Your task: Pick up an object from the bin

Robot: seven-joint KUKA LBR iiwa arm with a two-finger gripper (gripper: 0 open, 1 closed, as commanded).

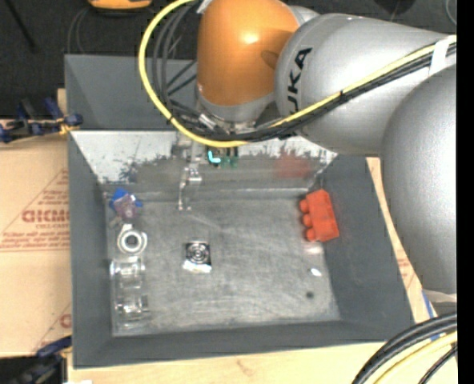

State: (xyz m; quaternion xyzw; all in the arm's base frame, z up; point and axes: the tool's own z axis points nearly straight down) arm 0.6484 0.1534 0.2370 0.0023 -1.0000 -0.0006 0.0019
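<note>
Bin point(253, 294) in view: pincer point(190, 184) hovers behind the square metal part point(197, 256), apart from it; spread or together, cannot tell. Red block point(319, 216) sits right of the part.

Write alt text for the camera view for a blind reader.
The arm's gripper hangs near the back wall of the grey bin, above bare floor. A red block lies at the right, a small silver square piece in the middle, and clear plastic pieces along the left side.
</note>
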